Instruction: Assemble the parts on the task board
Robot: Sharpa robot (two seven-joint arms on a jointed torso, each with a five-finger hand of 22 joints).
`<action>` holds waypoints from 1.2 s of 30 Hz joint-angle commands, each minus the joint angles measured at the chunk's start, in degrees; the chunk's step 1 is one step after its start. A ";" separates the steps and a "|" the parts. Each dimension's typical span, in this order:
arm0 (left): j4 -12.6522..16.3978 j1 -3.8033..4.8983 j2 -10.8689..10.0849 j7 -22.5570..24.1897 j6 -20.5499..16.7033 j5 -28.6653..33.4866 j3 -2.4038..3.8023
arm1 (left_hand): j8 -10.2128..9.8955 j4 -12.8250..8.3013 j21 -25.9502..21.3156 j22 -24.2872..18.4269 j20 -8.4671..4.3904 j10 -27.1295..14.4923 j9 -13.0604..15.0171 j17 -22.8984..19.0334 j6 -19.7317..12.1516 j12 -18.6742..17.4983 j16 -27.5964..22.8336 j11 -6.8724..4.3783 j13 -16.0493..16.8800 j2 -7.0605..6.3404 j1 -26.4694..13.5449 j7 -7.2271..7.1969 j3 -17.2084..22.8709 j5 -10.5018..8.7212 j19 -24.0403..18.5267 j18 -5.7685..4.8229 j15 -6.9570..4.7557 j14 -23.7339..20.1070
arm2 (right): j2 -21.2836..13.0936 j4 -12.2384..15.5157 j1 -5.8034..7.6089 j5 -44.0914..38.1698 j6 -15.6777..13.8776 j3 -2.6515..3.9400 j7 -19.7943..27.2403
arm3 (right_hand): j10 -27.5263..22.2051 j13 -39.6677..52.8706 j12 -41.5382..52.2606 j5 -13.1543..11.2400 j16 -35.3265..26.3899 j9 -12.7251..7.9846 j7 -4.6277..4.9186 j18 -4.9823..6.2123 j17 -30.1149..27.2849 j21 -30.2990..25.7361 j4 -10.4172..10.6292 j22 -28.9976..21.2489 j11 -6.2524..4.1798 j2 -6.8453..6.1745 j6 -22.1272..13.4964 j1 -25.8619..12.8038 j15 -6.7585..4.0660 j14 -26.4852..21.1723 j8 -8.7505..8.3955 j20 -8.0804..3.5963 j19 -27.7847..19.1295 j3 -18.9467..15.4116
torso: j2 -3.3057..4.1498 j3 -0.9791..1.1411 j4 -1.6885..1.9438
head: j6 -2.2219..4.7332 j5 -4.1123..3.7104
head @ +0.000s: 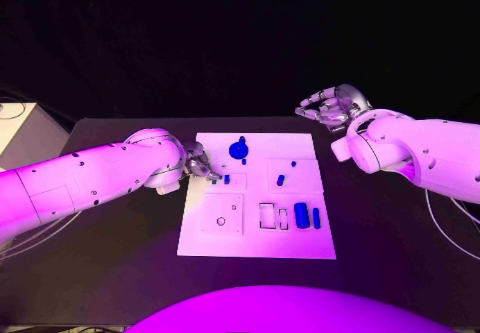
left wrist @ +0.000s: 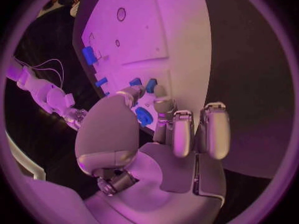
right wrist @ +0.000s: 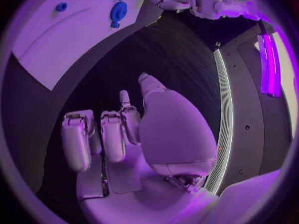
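From the head camera I see my left robot hand [head: 197, 164] at the flat white task board's [head: 258, 239] left edge, beside small blue parts [head: 226, 179]; I cannot tell its grip. My right robot hand [head: 327, 107] hovers beyond the board's far right corner, fingers curled, holding nothing. In the left wrist view, fingertips [left wrist: 161, 91] sit just beside a small blue peg [left wrist: 151, 85]. In the right wrist view, a round blue disc part [right wrist: 117, 10] lies well ahead on the white task board.

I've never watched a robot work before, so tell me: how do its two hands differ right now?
The left hand reaches over the left edge of the task board, its fingers right by a small blue part; the right hand hangs above bare table beyond the board's far right corner. The left hand's fingertips close toward the parts; the right hand's fingers hold nothing. Both are silver, on white arms.
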 commanded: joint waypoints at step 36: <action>0.86 -0.07 -0.93 35.37 -18.45 6.44 1.96 | -12.55 -4.07 -28.64 -34.58 7.42 -28.89 -17.05 -25.45 -14.46 -21.43 -25.78 8.87 -25.51 0.60 19.74 8.42 5.06 -6.98 -29.74 7.44 8.00 -23.02 | 0.06 -0.37 -0.28 0.48 0.38 0.01 1.51 | -1.71 3.93 -1.49 0.18 -0.94 -0.11 -0.07 0.29 6.58 -2.32 -0.02 12.18 -0.08 0.01 -0.61 -0.84 0.35 3.93 0.35 0.33 4.03 0.44 | 0.20 0.03 -0.03 | 0.00 -0.61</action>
